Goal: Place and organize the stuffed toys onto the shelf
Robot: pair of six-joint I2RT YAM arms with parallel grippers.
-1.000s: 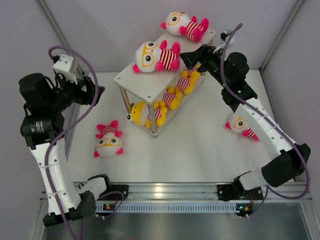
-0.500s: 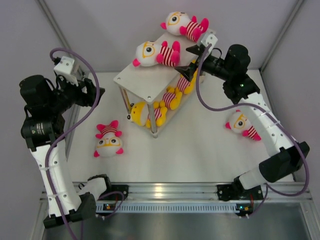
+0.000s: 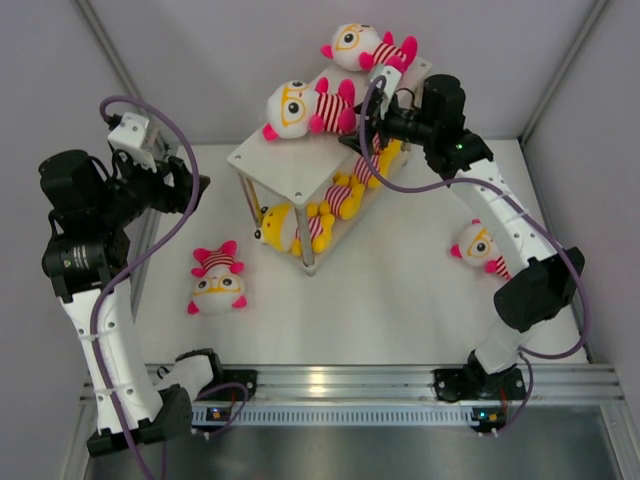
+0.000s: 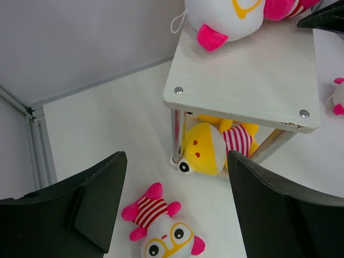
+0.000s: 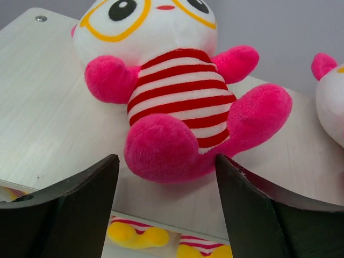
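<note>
With five toys (image 3: 300,108) on the shelf (image 3: 290,160) and two left on the desk (image 3: 400,290), I have my left pincer (image 4: 176,161) and right pincer (image 5: 166,161) both spread wide, empty.

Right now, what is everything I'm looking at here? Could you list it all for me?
shelf: one, white boards on shiny metal posts, far middle of the table
white-headed toys, top board: two, pink limbs, yellow glasses, red-and-white striped shirts; one mid-board, one at the far end
yellow toys: three seem visible, striped shirts, in a row on the lower board, partly hidden
white-headed toys, table: two, same colours; one left of the shelf, one right of it
table: one, white
left gripper: one, black, open, over the table's left side
right gripper: one, black, open, at the top board by the mid-board toy's pink legs
</note>
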